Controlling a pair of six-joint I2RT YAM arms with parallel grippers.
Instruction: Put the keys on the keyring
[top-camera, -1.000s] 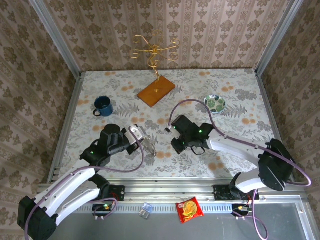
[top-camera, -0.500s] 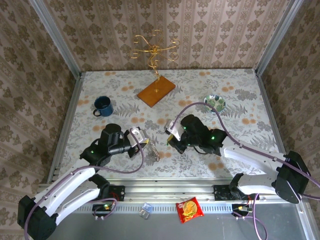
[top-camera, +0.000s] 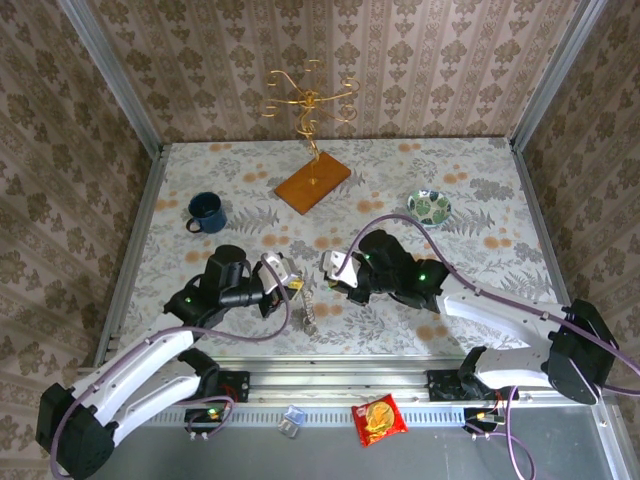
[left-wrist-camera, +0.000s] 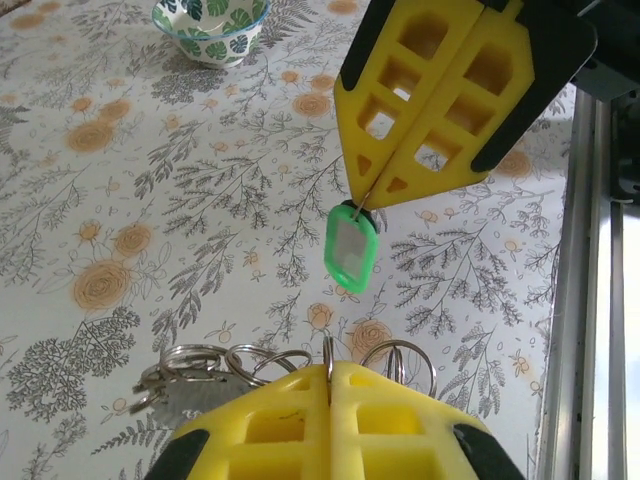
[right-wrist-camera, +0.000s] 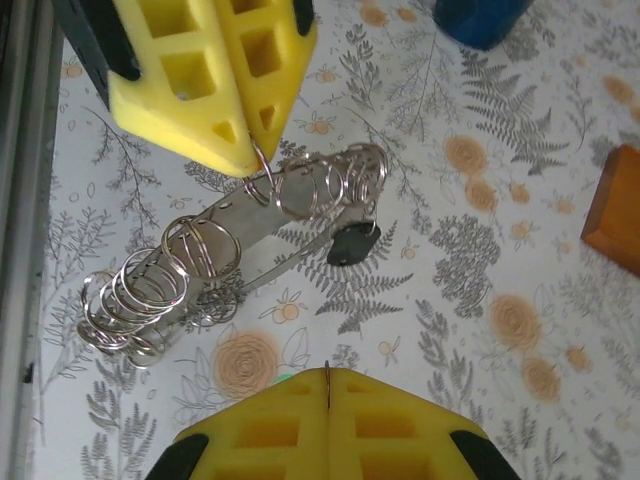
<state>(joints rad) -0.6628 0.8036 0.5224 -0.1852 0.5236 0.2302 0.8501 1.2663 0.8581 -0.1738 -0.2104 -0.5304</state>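
Note:
My left gripper (top-camera: 293, 285) is shut on one thin ring of the keyring (right-wrist-camera: 240, 245), a silvery metal strip carrying several split rings. The bundle slants down from the yellow fingers (right-wrist-camera: 215, 80) toward the table. A dark-headed key (right-wrist-camera: 350, 243) hangs at the bundle's far end. My right gripper (top-camera: 330, 268) faces the left one from a short gap. It is shut on a thin wire loop from which the green-headed key (left-wrist-camera: 352, 250) dangles above the table. In the left wrist view, rings (left-wrist-camera: 200, 365) show just past my own shut fingertips (left-wrist-camera: 330, 372).
A blue mug (top-camera: 205, 212) stands at the back left and a green-patterned bowl (top-camera: 429, 207) at the back right. A gold wire stand on an orange-brown wooden base (top-camera: 313, 184) is at the back centre. The table's metal front rail (left-wrist-camera: 590, 300) runs close by.
My right gripper has moved left with the green key, closing on the left gripper. The left gripper has shifted slightly right and nearer, and the ring bundle has swung with it.

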